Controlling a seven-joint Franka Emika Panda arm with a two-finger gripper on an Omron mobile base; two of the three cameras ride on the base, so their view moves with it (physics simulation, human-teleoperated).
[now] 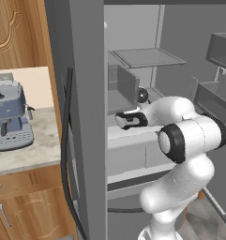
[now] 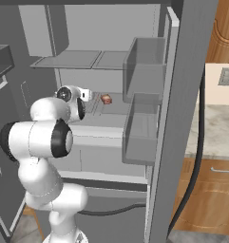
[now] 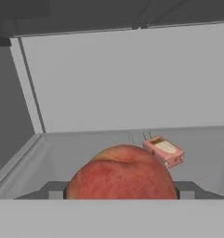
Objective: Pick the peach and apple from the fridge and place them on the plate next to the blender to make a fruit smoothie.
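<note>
Pincer: gripper (image 3: pixel 121 189) inside the fridge (image 1: pixel 86 70), jaws closed on either side of the peach (image 3: pixel 122 174), grasping it.
Peach: fills the lower middle of the hand view, above the grey shelf (image 3: pixel 85 144), between the dark fingertips (image 3: pixel 55 190).
Step in hand: first pick, fruit secured by appearance.
Next move: judged to call for a lift and a straight withdrawal past the door bins (image 2: pixel 142 137).
Neighbour: pinkish block (image 3: pixel 163 150) just behind the peach, apart from it.
Obscured: the fingers' contact faces are hidden by the fruit; whether it is lifted off the shelf cannot be told.
</note>
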